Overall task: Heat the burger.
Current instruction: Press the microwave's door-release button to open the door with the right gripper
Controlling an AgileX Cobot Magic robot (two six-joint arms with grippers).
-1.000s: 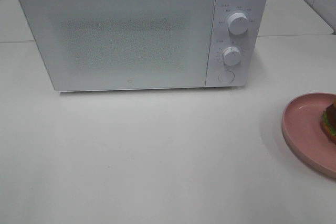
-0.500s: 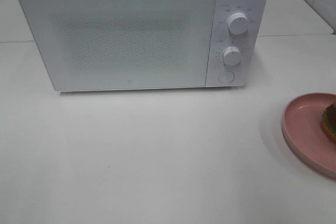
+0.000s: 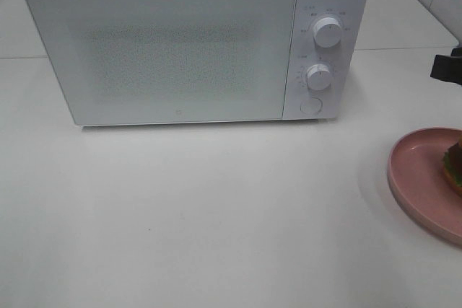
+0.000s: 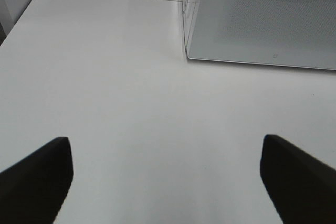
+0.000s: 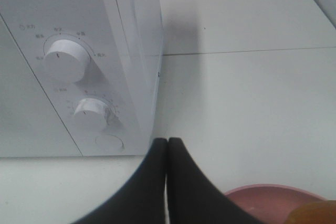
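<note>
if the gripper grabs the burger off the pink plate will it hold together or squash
The burger shows stacked layers, so it may shift or come apart if squeezed. It looks small against the pink plate, so probably light.

A white table (image 3: 216,236) bears a white microwave (image 3: 180,48) and a pink plate (image 3: 413,178).

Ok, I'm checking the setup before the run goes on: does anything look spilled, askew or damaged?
Nothing stands out. The microwave stands square with its door shut, the burger sits on the pink plate, and the table shows no spills.
</note>
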